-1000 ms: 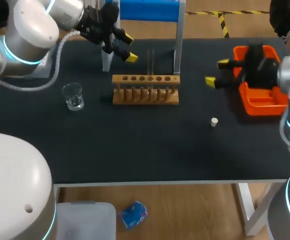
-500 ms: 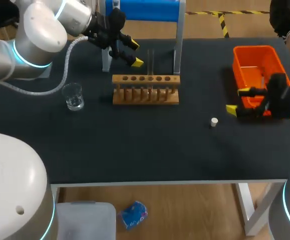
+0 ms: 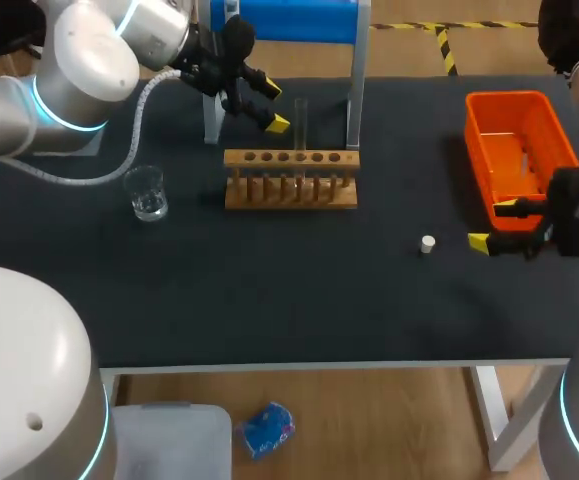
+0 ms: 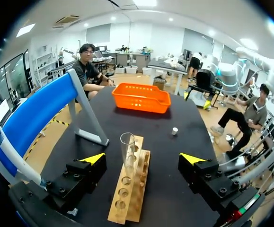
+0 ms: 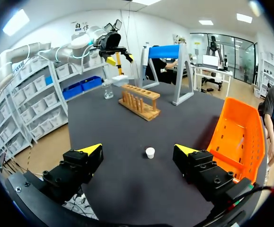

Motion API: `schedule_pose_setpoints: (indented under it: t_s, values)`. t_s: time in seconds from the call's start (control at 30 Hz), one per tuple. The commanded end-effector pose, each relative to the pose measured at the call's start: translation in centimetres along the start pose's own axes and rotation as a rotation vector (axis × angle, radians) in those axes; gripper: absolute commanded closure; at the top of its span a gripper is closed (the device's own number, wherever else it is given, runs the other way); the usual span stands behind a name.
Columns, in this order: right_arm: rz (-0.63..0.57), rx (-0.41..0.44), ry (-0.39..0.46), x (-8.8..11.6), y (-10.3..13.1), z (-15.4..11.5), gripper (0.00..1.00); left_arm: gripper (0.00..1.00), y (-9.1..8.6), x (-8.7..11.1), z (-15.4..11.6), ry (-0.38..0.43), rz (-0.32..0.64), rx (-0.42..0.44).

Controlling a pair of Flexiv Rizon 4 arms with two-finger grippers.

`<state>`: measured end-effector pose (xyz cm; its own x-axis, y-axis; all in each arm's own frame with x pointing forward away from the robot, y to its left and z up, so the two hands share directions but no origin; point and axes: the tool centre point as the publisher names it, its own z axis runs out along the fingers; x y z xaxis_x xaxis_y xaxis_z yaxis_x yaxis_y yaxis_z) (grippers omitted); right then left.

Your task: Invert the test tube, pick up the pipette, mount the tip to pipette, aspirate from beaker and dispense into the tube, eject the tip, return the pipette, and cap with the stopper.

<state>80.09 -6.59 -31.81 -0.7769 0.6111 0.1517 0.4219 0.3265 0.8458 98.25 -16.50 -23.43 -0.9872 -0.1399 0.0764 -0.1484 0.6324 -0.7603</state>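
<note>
One test tube (image 3: pixel 300 122) stands upright in the rack (image 3: pixel 290 180), mouth up; one stopper (image 3: pixel 427 243), one beaker (image 3: pixel 147 192). Left pincer (image 3: pixel 274 106) and right pincer (image 3: pixel 492 225) are spread wide.

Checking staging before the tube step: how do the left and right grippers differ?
Left gripper is by the rack; right gripper is beside the orange bin. Left has the tube ahead between its fingers, untouched; right has the stopper ahead of it on the table. Both are open and hold nothing.
</note>
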Motion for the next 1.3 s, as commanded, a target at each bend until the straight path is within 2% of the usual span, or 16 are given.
schedule_pose_setpoints:
  t_s: [0.03,0.13,0.27,0.43,0.6,0.83,1.23,1.3]
  values:
    - [-0.001,-0.002,-0.002,0.1,-0.1,-0.1,0.0,0.0,-0.1,0.0,-0.1,0.002,-0.001,-0.003]
    - [-0.001,-0.002,-0.002,0.1,-0.1,-0.1,0.0,0.0,-0.1,0.0,-0.1,0.002,-0.001,-0.003]
    - [-0.037,0.035,-0.034,0.2,-0.1,1.3,0.0,0.0,-0.1,0.0,-0.1,0.002,-0.001,-0.003]
    - [-0.072,0.069,-0.064,0.3,-1.0,2.4,0.0,0.0,-0.1,0.0,-0.1,0.002,-0.001,-0.003]
    - [-0.086,0.085,-0.087,-0.5,-2.2,3.5,0.0,0.0,-0.1,0.0,-0.1,0.002,-0.001,-0.003]
    - [-0.106,0.105,-0.084,-1.1,-3.5,5.4,0.0,0.0,-0.1,0.0,-0.1,0.002,-0.001,-0.003]
    - [-0.078,0.105,-0.064,-1.6,-4.3,8.0,0.0,0.0,-0.1,0.0,-0.1,0.002,-0.001,-0.003]
    - [-0.077,0.107,-0.061,-1.8,-4.4,8.4,0.07,0.0,-0.1,0.0,-0.1,0.002,-0.001,-0.003]
